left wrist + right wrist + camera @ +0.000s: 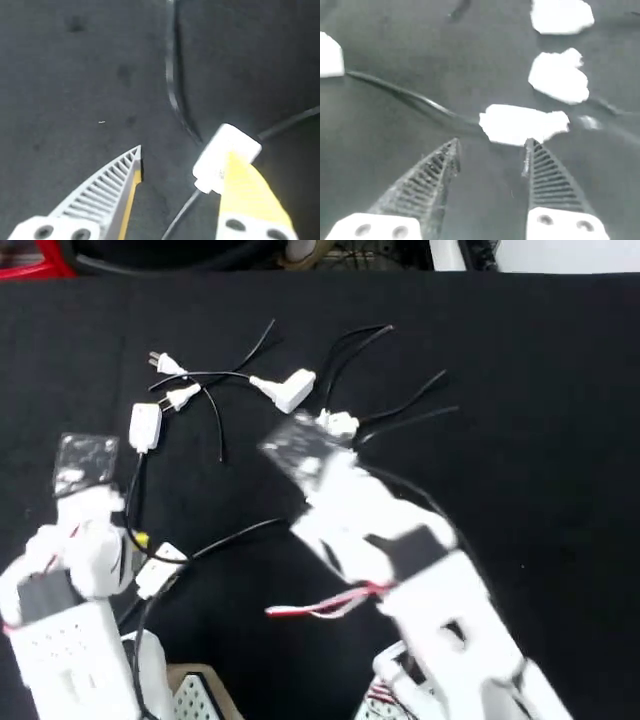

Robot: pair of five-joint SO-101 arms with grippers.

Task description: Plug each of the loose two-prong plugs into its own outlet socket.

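The right gripper (491,145) and left gripper (182,159) are held with fingers spread, and the light, rigid plug (522,123) lying on the surface (385,50) at the right fingertips is judged best pinched across its flat body.

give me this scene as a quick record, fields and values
surface: black table
left gripper: open, white block by its yellow finger
right gripper: open, white piece just ahead of it
loose plugs: far plug and near plug, side by side, apart from both grippers
plugged in: cannot tell
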